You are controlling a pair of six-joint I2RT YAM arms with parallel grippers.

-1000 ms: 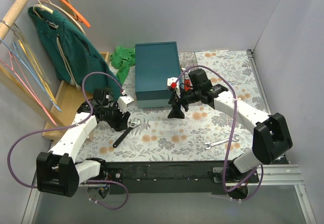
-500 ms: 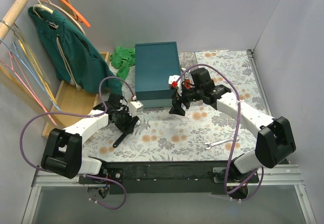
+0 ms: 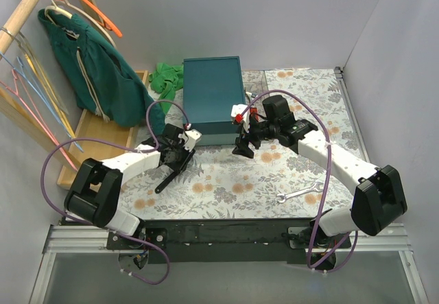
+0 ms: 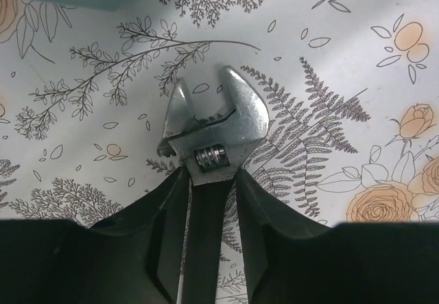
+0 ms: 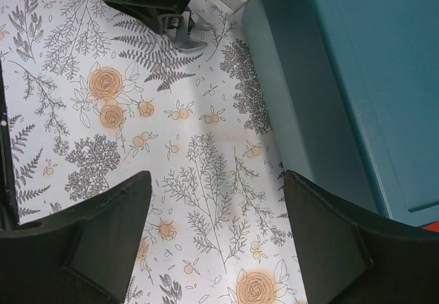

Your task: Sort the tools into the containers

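The left gripper (image 4: 209, 177) straddles the black-handled adjustable wrench (image 4: 214, 119), which lies flat on the floral table (image 3: 226, 180) left of the middle. Its fingers pinch the handle. The right gripper (image 5: 218, 180) hangs wide open and empty, just beside the teal box (image 3: 211, 91).

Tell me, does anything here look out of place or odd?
Nothing looks spilled or broken. Only oddity: a crumpled green cloth lies bunched beside the teal box at the back, nothing like a tool. The silver spanner lies alone near the front edge.
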